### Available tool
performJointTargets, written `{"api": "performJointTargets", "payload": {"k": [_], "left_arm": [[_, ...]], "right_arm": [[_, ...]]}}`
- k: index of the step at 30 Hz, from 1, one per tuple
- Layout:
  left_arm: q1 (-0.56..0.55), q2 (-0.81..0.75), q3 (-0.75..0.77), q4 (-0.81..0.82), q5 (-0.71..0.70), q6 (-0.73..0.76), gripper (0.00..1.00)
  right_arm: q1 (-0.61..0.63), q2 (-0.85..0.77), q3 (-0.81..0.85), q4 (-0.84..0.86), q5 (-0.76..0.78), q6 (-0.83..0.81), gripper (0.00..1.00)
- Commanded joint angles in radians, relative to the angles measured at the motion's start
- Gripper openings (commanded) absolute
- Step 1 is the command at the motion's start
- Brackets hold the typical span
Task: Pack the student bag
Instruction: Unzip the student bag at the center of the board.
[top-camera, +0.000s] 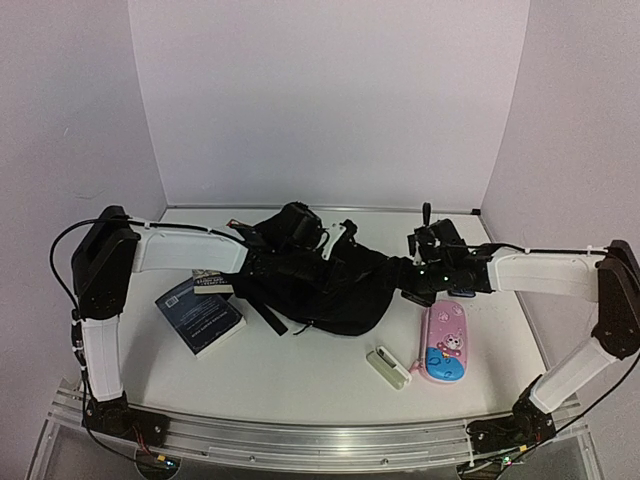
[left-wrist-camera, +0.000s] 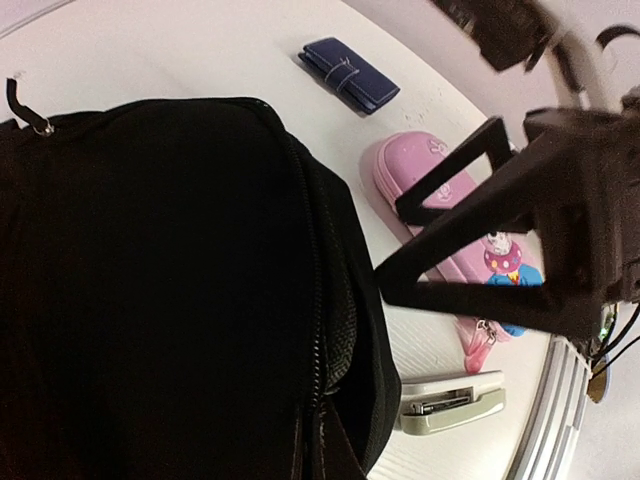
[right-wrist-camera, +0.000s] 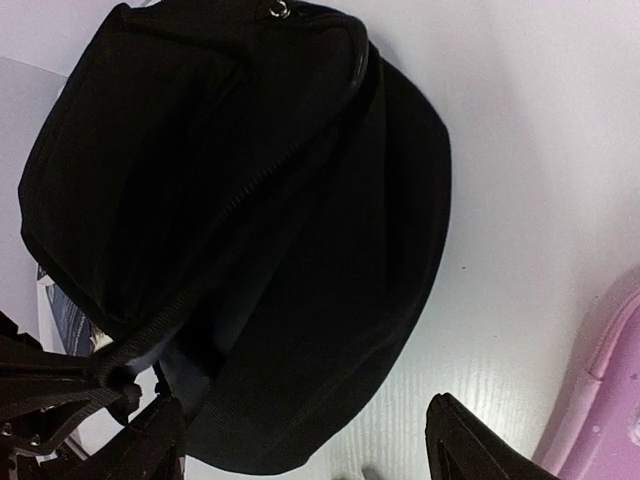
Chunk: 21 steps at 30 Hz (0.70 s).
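Closest to the lens, your left gripper (left-wrist-camera: 390, 249) is clenched at the edge of the large black soft fabric backpack (top-camera: 330, 285). Whether cloth or a zip pull is nipped between its fingers cannot be told. Your right gripper (right-wrist-camera: 305, 400) stands released, jaws wide and empty, with the backpack's rounded end directly ahead of it. The bag thus lies between the two grippers on the white table (top-camera: 300, 390), and an opening shows along its zip line.

Items outside the bag:
- a pink cartoon-printed pencil case (top-camera: 445, 343), just beside the right gripper on its near side
- a pale green stapler (top-camera: 387, 366), near that case
- a small navy folded wallet (left-wrist-camera: 350, 75), also near the right gripper
- a dark blue paperback book (top-camera: 200, 315), behind the left gripper by its forearm

Assessment: nothing appears packed. Opening the bag looks like the step in hand, and all loading remains.
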Motion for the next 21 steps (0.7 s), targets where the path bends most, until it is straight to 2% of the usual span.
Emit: {"api": "performJointTargets", "payload": {"k": [1,4,5,8,11,14,21], "left_arm": [[-0.002,-0.093,-0.005,0.079,-0.06,-0.036,0.0],[-0.002,-0.104,-0.02,0.086,-0.083,-0.053,0.0],[-0.002,-0.108,-0.024,0.086,-0.095,-0.056,0.0],[0.005,-0.134,-0.037,0.082,-0.145,-0.071,0.0],[0.04,-0.17,-0.058,0.083,-0.18,-0.103,0.0],[0.094,-0.228,-0.09,0.096,-0.204,-0.141,0.0],[0.233,-0.328,-0.196,0.113,-0.24,-0.262,0.0]], "right_arm": [[0.034,0.064,0.006,0.096,-0.002,0.064,0.78],[0.055,0.11,0.028,0.099,0.038,0.076,0.71],[0.058,0.123,0.032,0.099,0.05,0.082,0.67],[0.059,0.145,0.041,0.098,0.104,0.09,0.44],[0.058,0.15,0.056,0.083,0.171,0.08,0.17],[0.035,0.15,0.075,0.035,0.227,0.046,0.0],[-0.129,0.116,0.052,-0.011,0.236,-0.063,0.0]]}}
